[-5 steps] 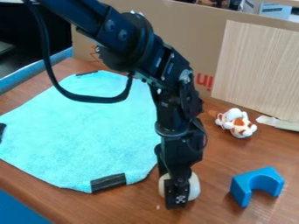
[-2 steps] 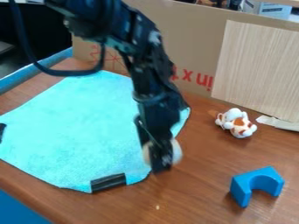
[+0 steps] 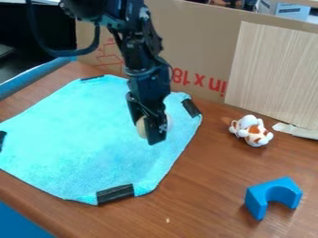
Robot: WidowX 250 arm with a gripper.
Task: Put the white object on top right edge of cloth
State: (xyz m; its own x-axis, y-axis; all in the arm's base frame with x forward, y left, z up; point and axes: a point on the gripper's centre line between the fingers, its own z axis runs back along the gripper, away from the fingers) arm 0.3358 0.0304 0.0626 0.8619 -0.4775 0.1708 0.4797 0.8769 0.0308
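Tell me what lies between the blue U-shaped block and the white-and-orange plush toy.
The camera view shows only bare brown wooden tabletop between the block and the toy.

Claw (image 3: 155, 133) blocks the middle of the white object (image 3: 142, 127) lol, and the frame chops off the cloth's (image 3: 81, 139) left corner plus the upper arm (image 3: 140, 51).

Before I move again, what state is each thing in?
Gripper: closed on the white object
White object: held, over the cloth's right part
Cloth: spread out
Blue block: on the table, ungripped
Plush toy: on the table, ungripped
Cardboard: upright
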